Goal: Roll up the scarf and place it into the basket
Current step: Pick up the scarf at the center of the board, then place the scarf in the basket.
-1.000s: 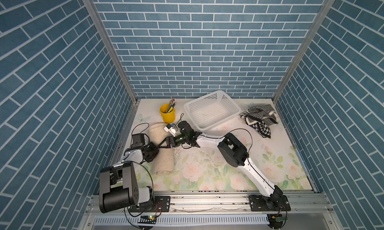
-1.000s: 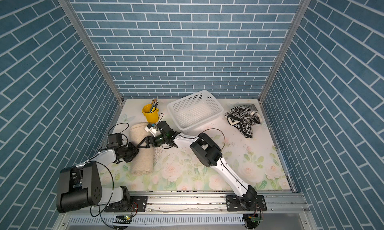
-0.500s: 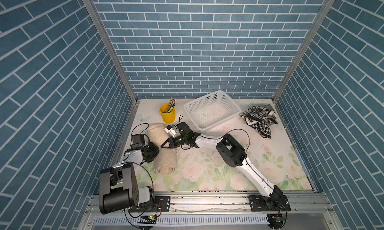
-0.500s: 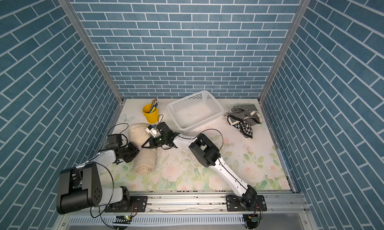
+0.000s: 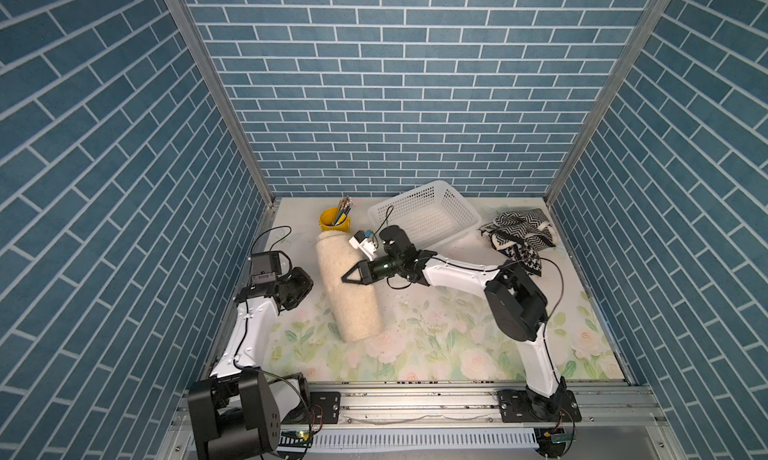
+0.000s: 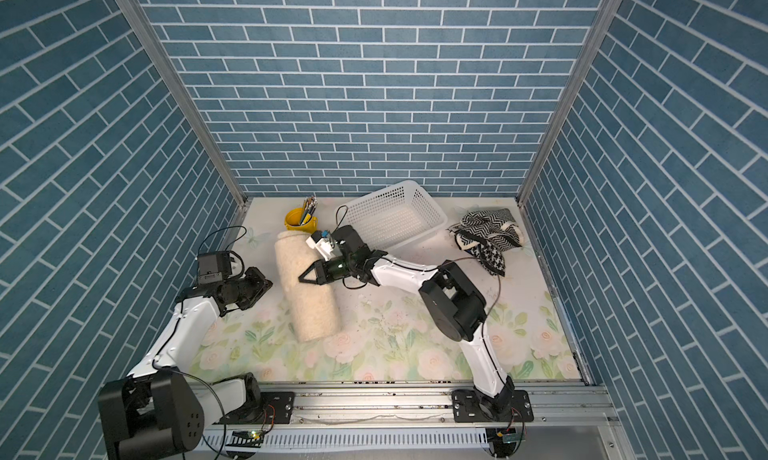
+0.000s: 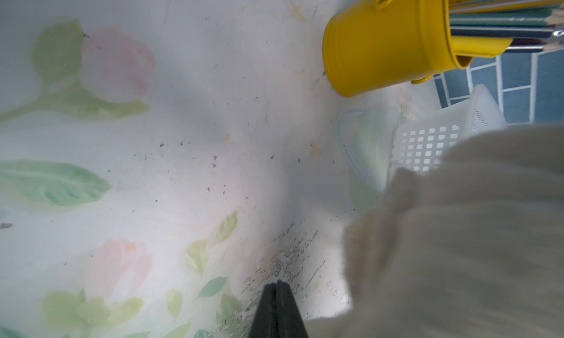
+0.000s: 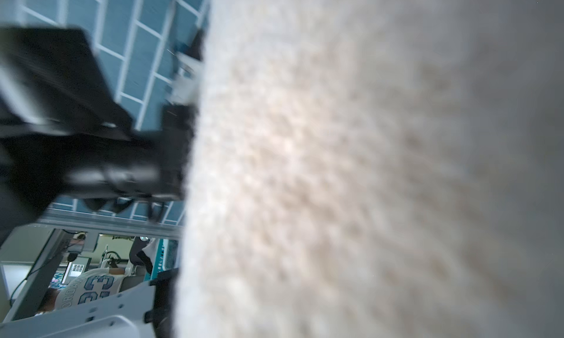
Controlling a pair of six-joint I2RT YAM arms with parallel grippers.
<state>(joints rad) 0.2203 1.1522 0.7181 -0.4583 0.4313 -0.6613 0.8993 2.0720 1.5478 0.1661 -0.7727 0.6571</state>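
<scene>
Mostly blurred scarf (image 8: 351, 168) fills right wrist view, right gripper (image 5: 345, 279) pinching it, left gripper (image 7: 277, 287) closed, cropped

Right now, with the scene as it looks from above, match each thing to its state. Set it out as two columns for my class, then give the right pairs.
Things:
1. cream scarf
2. basket
3. yellow bucket
4. black-and-white cloth

States:
A. holds pencils
B. empty
C. crumpled in a heap
D. rolled up, held in the right gripper

Pairs: 1-D; 2-B; 3-A; 4-C
</scene>
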